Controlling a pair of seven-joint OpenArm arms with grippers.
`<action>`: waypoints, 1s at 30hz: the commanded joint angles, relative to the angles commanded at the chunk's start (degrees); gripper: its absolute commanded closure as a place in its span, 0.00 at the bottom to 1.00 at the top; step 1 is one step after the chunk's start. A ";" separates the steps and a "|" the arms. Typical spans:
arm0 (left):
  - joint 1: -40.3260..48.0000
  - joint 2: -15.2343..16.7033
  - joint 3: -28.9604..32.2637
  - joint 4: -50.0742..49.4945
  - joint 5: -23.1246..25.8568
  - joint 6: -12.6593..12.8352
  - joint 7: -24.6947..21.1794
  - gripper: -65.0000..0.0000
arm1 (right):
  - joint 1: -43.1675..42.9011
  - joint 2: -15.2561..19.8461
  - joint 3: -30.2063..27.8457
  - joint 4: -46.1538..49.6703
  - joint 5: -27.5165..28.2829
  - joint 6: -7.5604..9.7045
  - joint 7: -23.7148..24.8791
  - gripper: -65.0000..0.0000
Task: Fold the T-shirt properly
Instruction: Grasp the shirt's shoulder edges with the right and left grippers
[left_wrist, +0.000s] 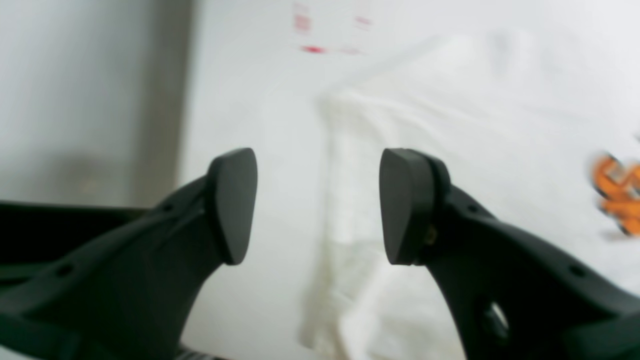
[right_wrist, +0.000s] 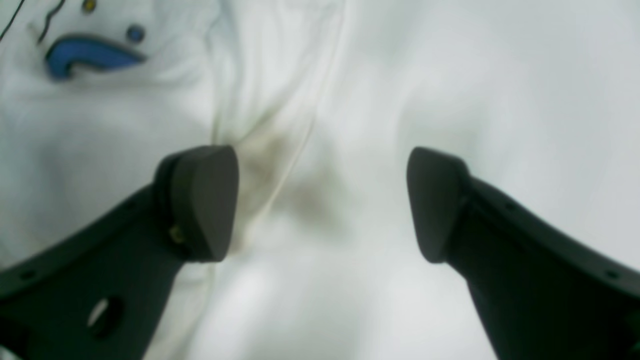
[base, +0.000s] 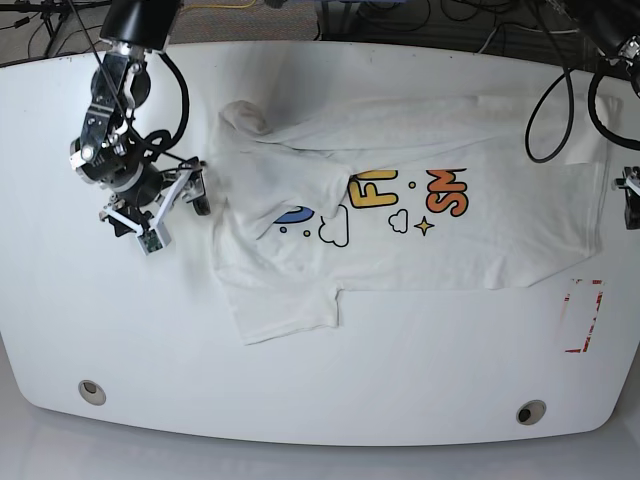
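See T-shirt (base: 430, 240) on table (base: 400, 390), base view, upper left through centre to right edge; looks part-folded, w/ upper long side turned in over blue & orange lettering (base: 447, 192), approx. halfway at best; sleeve (base: 290, 310) sticking out lower left of centre, unfolded; creased & bunched at upper left.

Have R gripper (right_wrist: 322, 205) w/ jaws spread wide, nothing between but blurred white, close to cloth edge; have L gripper (left_wrist: 317, 206) w/ jaws apart too, above the hem-end edge at right of base view, gripping nothing.

Prob. need to pinch both ends of lower long side next & bring up toward middle; could miss cloth altogether, esp. R side, from closing off the edge onto bare table; could catch two layers at L end, from going too deep, & drag the first fold loose; could twist the panel, from lifting ends unevenly; could trap sleeve crooked, from not tucking first; could misjudge edge, white on white, w/ v. little contrast.
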 joint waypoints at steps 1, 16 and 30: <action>-0.53 0.00 0.35 -0.62 1.05 0.00 0.00 0.46 | 0.97 0.00 0.00 -1.58 0.09 0.00 0.53 0.24; -8.79 -1.76 0.70 -16.44 6.15 0.00 -3.60 0.46 | 8.09 -2.29 -0.35 -18.73 0.35 0.00 7.30 0.24; -9.05 -2.81 0.88 -26.02 6.24 0.18 -14.51 0.46 | 8.53 -5.19 -0.44 -24.09 0.26 0.00 11.25 0.24</action>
